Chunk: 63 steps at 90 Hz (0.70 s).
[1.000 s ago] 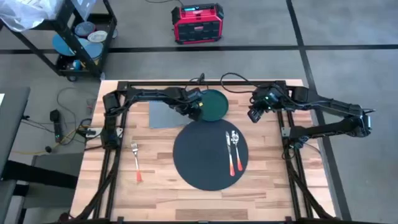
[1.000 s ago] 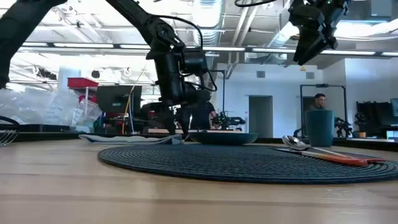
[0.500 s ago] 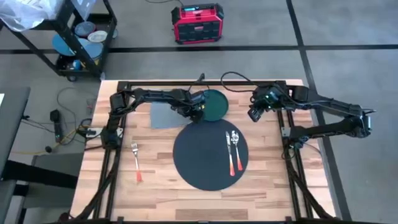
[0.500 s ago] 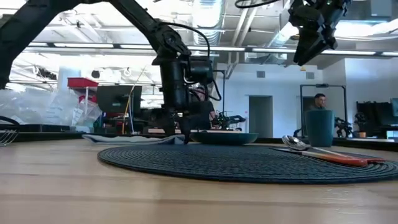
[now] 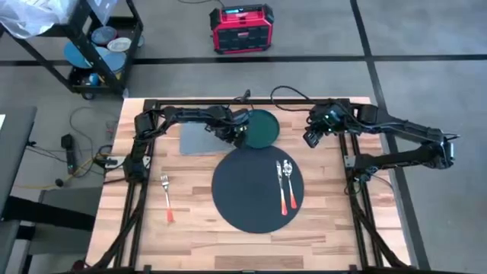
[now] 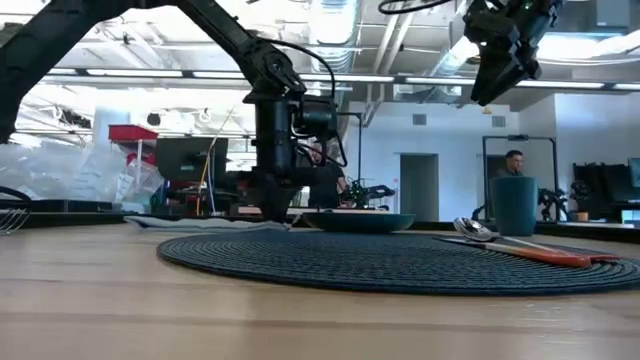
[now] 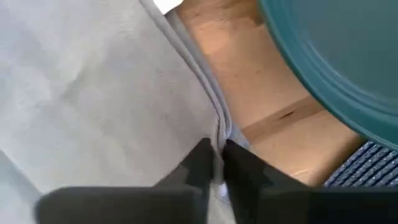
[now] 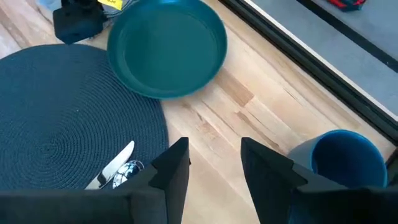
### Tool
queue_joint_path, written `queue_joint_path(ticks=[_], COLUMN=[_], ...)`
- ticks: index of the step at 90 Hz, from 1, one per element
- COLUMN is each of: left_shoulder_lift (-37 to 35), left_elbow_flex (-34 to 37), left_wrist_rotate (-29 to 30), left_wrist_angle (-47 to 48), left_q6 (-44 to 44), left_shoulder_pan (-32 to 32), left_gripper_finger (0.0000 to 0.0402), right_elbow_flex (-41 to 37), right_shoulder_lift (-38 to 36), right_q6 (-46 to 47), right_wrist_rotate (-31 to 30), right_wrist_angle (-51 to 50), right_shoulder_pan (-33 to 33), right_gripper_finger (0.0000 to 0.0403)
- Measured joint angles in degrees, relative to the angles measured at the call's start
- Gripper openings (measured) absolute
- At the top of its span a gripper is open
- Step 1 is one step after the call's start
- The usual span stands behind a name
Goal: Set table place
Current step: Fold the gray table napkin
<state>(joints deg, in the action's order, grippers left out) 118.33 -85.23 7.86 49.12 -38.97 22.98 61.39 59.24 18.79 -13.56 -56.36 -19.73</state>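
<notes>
- Your left gripper [image 7: 216, 163] is pinched closed on the grey napkin's [image 5: 199, 139] edge, left of the green plate [image 5: 260, 128].
- Your right gripper [image 8: 214, 163] hangs open above the table [image 5: 190, 228], just past the placemat's upper-right edge.

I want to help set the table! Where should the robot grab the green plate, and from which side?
Probably the green plate is best gripped by its raised rim, on the bare-wood side facing the right tool. It lies flat, so only the rim gives an edge to pinch. The left tool and napkin crowd the other side.
</notes>
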Motion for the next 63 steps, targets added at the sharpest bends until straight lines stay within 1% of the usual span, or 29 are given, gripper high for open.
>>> queue_joint_path(ticks=[32, 40, 50, 63], left_shoulder_lift=[-0.09, -0.09, -0.09, -0.11], left_elbow_flex=[-1.33, -2.26, -2.98, -2.75], left_wrist_rotate=[0.02, -0.07, -1.29, -4.40], left_wrist_angle=[0.32, 0.48, 0.44, 0.34], left_q6=[0.40, 0.52, 0.51, 0.85], left_shoulder_pan=[-0.04, -0.04, 0.16, 0.30], left_gripper_finger=[0.0001, 0.0003, 0.0022, 0.0065], right_elbow_flex=[0.00, 0.00, 0.00, 0.00], right_shoulder_lift=[-0.01, -0.02, -0.01, -0.02], right_q6=[0.03, 0.52, 0.59, 0.50], right_wrist_rotate=[-0.04, -1.50, -1.55, -1.55], right_wrist_angle=[0.37, 0.36, 0.34, 0.33], right_shoulder_pan=[0.02, 0.02, 0.02, 0.00], right_gripper_finger=[0.0132, 0.0132, 0.0132, 0.0132])
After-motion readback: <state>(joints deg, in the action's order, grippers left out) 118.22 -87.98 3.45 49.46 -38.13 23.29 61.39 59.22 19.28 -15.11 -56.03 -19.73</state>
